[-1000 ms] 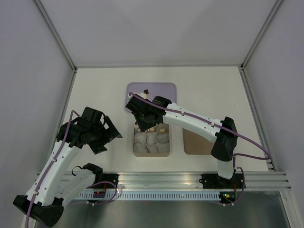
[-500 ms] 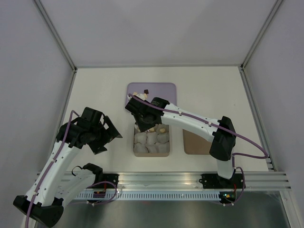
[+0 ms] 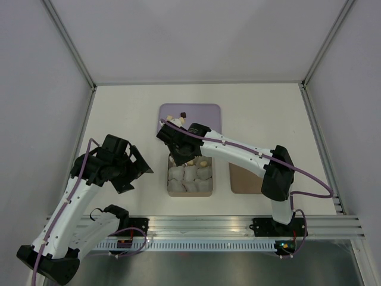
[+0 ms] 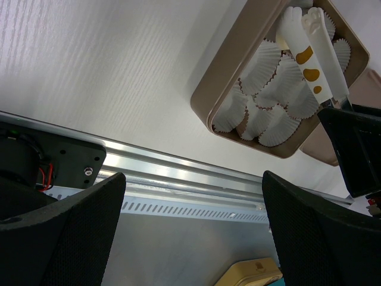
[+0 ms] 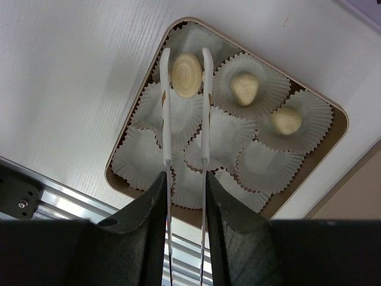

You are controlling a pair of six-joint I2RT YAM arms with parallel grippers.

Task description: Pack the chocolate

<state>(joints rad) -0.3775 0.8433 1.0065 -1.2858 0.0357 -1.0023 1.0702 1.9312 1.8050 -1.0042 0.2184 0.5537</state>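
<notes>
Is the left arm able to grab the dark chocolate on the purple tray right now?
Probably yes, but tightly. The dark chocolate lies uncovered on the purple tray, and the left claw is open. The right arm, holding tongs, hangs close beside it.

Left arm, right arm: white shells, black joints, purple cable along each. Black bases bolted on aluminium rail. Right gripper: black fingers, holding thin white tongs with orange-brown blotches.

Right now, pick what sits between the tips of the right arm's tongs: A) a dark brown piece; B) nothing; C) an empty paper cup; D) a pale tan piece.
D: the right wrist view shows the white tongs pinching a pale tan chocolate over the paper cups in the box.
</notes>
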